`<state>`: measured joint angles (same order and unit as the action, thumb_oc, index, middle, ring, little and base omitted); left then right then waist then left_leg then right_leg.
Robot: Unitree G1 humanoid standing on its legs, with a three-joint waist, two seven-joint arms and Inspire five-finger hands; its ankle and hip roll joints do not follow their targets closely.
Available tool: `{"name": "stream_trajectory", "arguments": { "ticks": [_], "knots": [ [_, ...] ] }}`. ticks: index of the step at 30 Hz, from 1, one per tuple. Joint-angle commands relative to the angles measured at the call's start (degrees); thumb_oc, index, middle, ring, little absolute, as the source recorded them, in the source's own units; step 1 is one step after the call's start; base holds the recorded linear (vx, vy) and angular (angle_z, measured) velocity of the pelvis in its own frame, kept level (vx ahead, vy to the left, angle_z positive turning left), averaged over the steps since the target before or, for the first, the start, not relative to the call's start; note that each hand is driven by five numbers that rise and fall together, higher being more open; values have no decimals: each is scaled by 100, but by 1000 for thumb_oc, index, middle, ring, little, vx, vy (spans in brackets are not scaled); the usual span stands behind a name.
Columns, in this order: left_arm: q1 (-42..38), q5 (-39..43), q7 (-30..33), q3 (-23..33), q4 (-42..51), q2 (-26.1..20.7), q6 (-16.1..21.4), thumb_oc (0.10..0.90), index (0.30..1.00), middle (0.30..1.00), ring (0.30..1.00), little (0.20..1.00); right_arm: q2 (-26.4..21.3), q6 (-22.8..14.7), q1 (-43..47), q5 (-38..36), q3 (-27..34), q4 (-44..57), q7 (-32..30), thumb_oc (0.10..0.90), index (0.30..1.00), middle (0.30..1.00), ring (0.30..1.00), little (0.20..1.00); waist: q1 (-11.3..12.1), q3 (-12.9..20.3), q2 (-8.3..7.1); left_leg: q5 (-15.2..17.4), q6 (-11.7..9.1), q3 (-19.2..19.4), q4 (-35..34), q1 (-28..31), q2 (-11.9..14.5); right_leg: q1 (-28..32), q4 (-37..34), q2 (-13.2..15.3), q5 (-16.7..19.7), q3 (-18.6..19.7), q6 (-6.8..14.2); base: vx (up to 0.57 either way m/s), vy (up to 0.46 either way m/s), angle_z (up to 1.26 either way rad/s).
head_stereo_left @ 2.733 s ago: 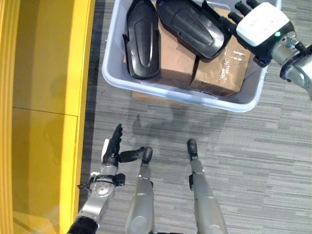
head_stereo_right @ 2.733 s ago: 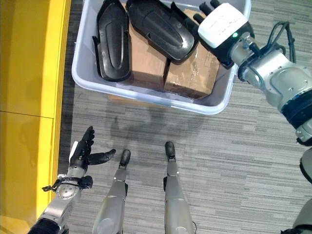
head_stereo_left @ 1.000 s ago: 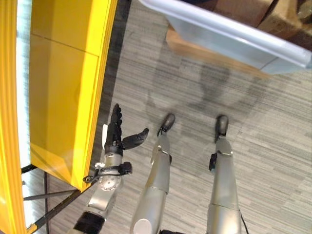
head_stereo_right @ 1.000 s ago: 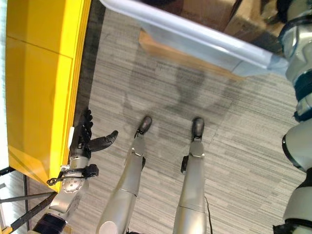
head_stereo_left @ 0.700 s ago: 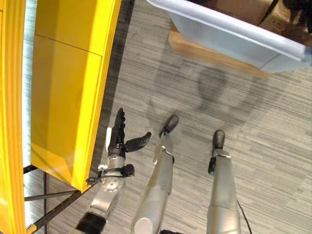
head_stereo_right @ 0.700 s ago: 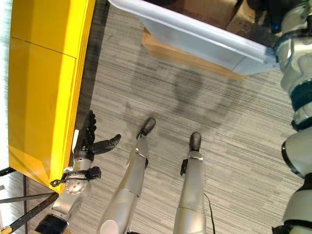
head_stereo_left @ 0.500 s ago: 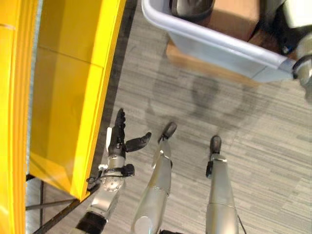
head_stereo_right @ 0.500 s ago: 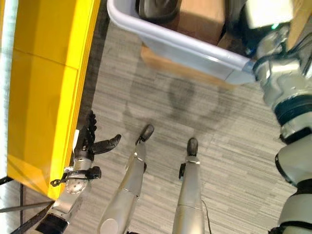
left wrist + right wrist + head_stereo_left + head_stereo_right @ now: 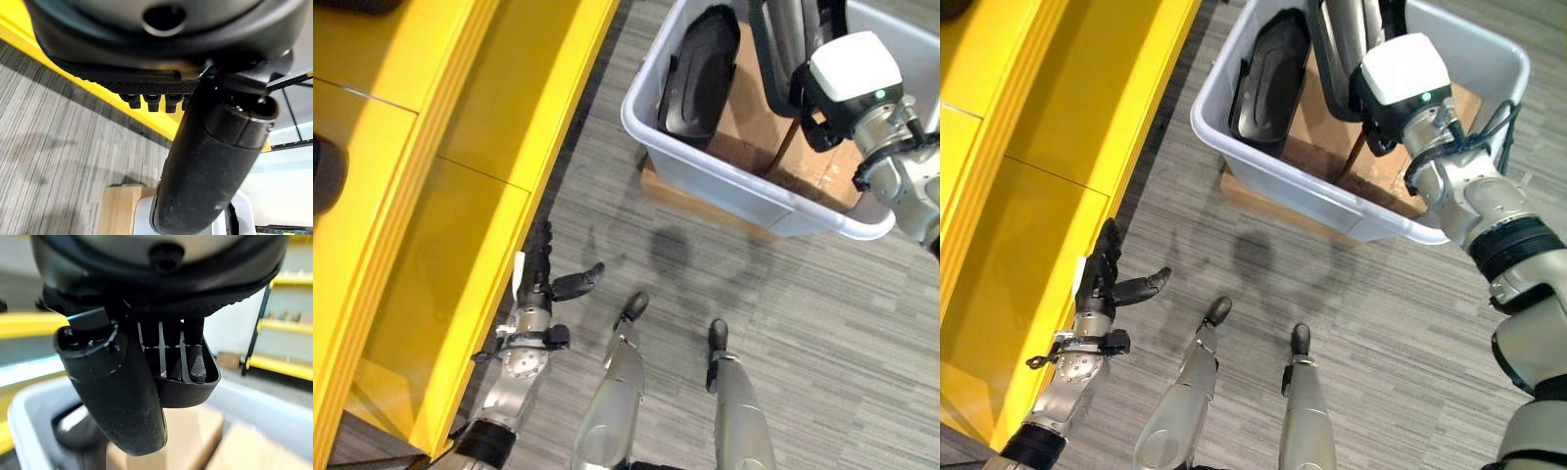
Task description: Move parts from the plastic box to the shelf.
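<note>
A pale grey plastic box [image 9: 724,181] stands on the floor beside the yellow shelf [image 9: 440,196]. One long black moulded part [image 9: 700,73] lies in it on brown cartons [image 9: 1317,147]. A second black part [image 9: 1344,49] stands on end in the box, and my right hand [image 9: 1400,78], white-backed, is shut on its rim. In the right wrist view the fingers [image 9: 193,364] curl over that part's edge [image 9: 188,391] with the thumb beside them. My left hand [image 9: 543,289] hangs low by the shelf front, open and empty, fingers [image 9: 151,100] straight.
The shelf runs along the whole left side, with a dark object [image 9: 325,171] lying on it at the far left. The box rests on a low wooden block [image 9: 680,196]. Grey striped carpet [image 9: 822,313] lies between shelf and box.
The camera has swung, with shelf and box still in view. The second black part, earlier lying flat in the box, now stands on end in my right hand. The left hand has kept its pose.
</note>
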<state>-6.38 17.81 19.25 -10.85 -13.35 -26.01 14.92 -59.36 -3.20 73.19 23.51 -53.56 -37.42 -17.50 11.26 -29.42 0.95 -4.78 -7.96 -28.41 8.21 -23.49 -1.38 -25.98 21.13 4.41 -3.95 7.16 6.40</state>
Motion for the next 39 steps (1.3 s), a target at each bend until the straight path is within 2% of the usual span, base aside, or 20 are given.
{"name": "stream_trajectory", "arguments": {
  "ticks": [1,7,10,13,17,21,25,29,39],
  "knots": [
    [-19,135,-136,146,287,-387,334,900,1000,1000,1000,1000,-375,33,502,-262,297,105,-445,400,300,300,300,300,60,658,-439,-70,334,274,-440,406,-4,607,-755,232,280,-343,-11,45,-7,-4],
    [179,141,-306,244,314,-440,241,900,1000,1000,1000,1000,-416,15,69,-266,683,379,-390,400,300,300,300,300,-18,1063,-529,-206,335,255,-913,849,149,1046,-1146,259,388,-543,32,39,-10,4],
    [320,96,-431,311,366,-385,138,900,1000,1000,1000,1000,-341,-41,-574,-297,1279,854,-353,400,300,300,300,300,-141,1389,-563,-236,340,301,-1150,1138,246,1291,-1362,252,481,-621,61,45,-7,5],
    [423,60,-495,338,402,-359,99,900,1000,1000,1000,1000,-266,-67,-994,-239,1606,1163,-337,400,300,300,300,300,-186,1526,-580,-229,346,341,-1226,1276,281,1415,-1460,242,524,-625,68,32,0,2],
    [695,-5,-627,403,515,-307,0,900,1000,1000,1000,1000,-24,-181,-1960,-207,2357,1804,-230,400,300,300,300,300,-293,1815,-598,-148,371,450,-1271,1506,332,1611,-1631,209,616,-576,94,40,5,-11],
    [919,-124,-750,417,574,-186,-68,900,1000,1000,1000,1000,553,-382,-3077,-350,3114,2357,-116,400,300,300,300,300,-496,2151,-590,-23,405,613,-1307,1756,398,1788,-1786,194,692,-441,165,52,6,-24],
    [1066,-187,-785,418,558,-8,-119,900,1000,1000,1000,1000,1083,-509,-3950,-429,3550,2824,0,400,300,300,300,300,-621,2399,-593,83,441,785,-1315,1944,452,1885,-1851,167,728,-288,195,43,10,-22],
    [1130,-346,-793,445,645,50,-121,900,1000,1000,1000,1000,1396,-652,-4530,-542,3889,3262,86,400,300,300,300,300,-755,2567,-572,102,453,884,-1321,2051,479,1921,-1853,155,765,-163,214,40,3,-30],
    [1134,-578,-787,337,743,107,-68,900,1000,1000,1000,1000,1772,-809,-5292,-656,4079,3630,213,400,300,300,300,300,-950,2810,-555,192,457,1077,-1321,2188,536,2007,-1994,140,833,7,246,7,-3,-12]
  ]
}}
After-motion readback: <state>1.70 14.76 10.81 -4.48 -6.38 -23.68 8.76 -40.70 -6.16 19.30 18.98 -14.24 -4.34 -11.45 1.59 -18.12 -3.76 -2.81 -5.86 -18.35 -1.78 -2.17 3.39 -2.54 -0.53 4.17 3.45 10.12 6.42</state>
